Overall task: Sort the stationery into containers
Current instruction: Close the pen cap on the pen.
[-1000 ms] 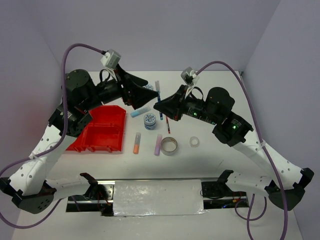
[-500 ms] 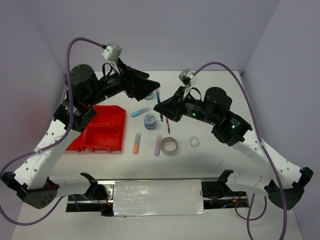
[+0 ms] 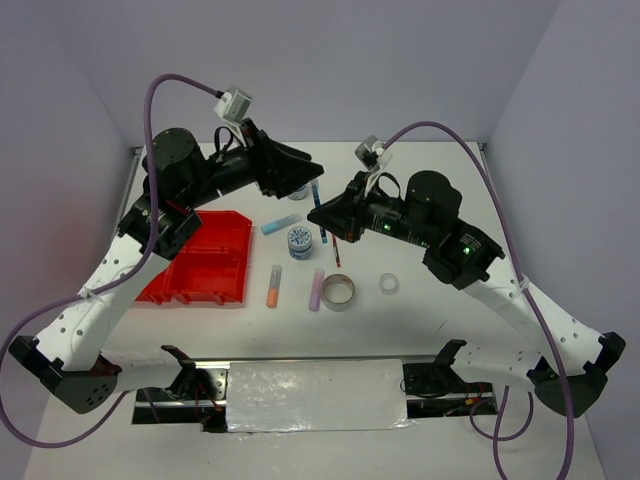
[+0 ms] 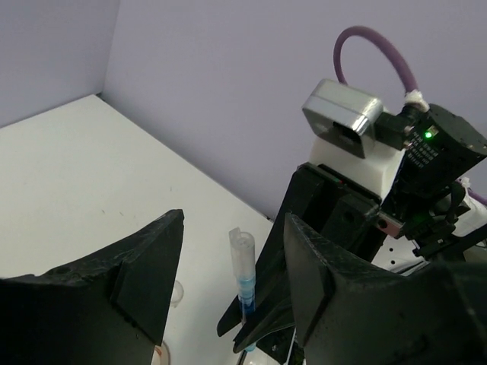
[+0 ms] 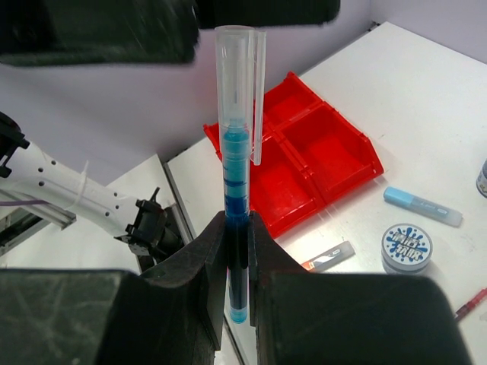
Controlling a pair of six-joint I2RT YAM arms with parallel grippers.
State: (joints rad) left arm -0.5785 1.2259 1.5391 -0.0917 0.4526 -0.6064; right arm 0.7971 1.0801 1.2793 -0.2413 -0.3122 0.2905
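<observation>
Top view: white table (image 3: pixel 395 176), lilac walls (image 3: pixel 380 60), red tray (image 3: pixel 205 262) at left. We note teal pen (image 3: pixel 318 192) upright, off the table, in right gripper (image 3: pixel 322 215). Left gripper (image 3: pixel 308 178) is just beside pen's top.
Left wrist: left jaws spread, pen's capped end between them, no contact seen.
Right wrist: right jaws pinch pen's lower barrel, w/ tray beyond.

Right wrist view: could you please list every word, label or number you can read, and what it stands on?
No text is readable.
On the round tub: a blue lid pattern, any print too small to read.
On the teal pen in the right tool: no lettering visible.
</observation>
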